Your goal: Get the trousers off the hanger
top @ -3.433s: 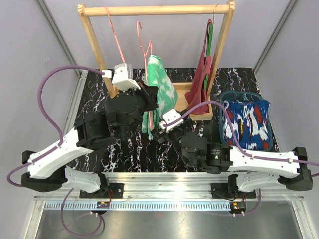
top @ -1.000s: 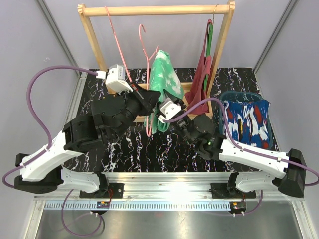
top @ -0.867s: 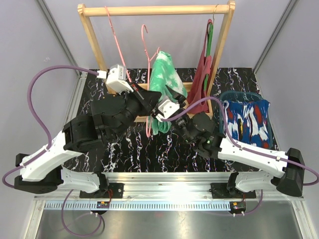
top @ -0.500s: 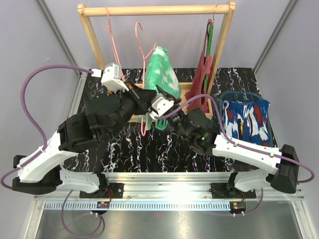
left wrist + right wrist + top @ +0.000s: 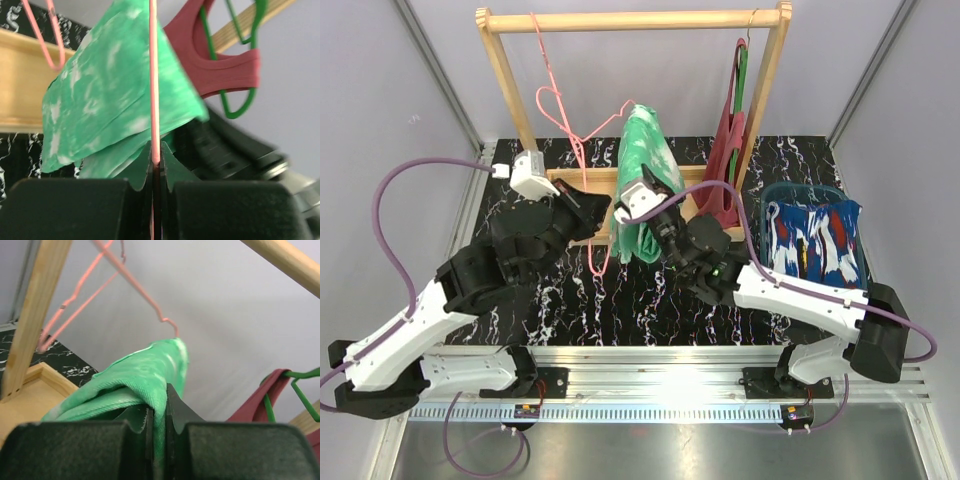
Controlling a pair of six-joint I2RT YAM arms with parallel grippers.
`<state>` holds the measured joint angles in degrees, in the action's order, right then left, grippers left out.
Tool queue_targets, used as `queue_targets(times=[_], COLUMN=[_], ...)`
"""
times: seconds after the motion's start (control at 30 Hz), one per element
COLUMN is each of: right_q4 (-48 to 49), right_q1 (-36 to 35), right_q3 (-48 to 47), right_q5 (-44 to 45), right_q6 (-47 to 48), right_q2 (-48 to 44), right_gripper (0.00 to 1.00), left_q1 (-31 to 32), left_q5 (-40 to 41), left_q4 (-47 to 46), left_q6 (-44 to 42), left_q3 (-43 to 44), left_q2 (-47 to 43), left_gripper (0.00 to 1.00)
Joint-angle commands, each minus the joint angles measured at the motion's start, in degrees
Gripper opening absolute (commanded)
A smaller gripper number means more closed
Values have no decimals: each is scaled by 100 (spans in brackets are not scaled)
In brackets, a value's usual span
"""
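Observation:
The green trousers (image 5: 642, 165) with white marbling hang bunched in front of the wooden rack. My right gripper (image 5: 656, 214) is shut on a fold of the green trousers (image 5: 145, 372), the cloth pinched between its jaws (image 5: 158, 412). My left gripper (image 5: 592, 212) is shut on the thin wire of the pink hanger (image 5: 582, 150), seen running straight up from the jaws as the pink hanger (image 5: 154, 90). One arm of the pink hanger (image 5: 127, 277) still reaches the top of the cloth. The dark blue patterned trousers (image 5: 815, 245) lie in the teal basket.
The wooden rack (image 5: 630, 20) stands at the back, its base tray (image 5: 570, 180) behind both grippers. A maroon tank top (image 5: 728, 150) on a green hanger (image 5: 235, 107) hangs at its right end. A second pink hanger (image 5: 536, 45) hangs at the left. The teal basket (image 5: 800, 190) sits at right.
My right gripper has shut on the green trousers. My left gripper has carried the pink hanger to the left and lower, drawing it away from the cloth.

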<state>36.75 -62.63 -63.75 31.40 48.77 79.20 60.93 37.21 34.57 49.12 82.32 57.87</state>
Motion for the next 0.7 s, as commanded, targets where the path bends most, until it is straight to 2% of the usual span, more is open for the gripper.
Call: queue_targets(times=[0.0, 0.5, 0.67], right_q4=[1098, -660, -1914], right_q1=[365, 506, 506], right_q3=[-594, -2940, -4206], right_q5=[543, 429, 315], right_q6=[-166, -113, -500], right_q2=[-361, -326, -265], right_gripper=[0, 0, 0], left_q1=[-116, -151, -151], left_q5=[-381, -592, -592], left_q4=[-398, -161, -196], left_q6=[352, 326, 519], left_q3=[-321, -1305, -1886], left_q2=[-232, -100, -214], left_gripper=[0, 0, 0])
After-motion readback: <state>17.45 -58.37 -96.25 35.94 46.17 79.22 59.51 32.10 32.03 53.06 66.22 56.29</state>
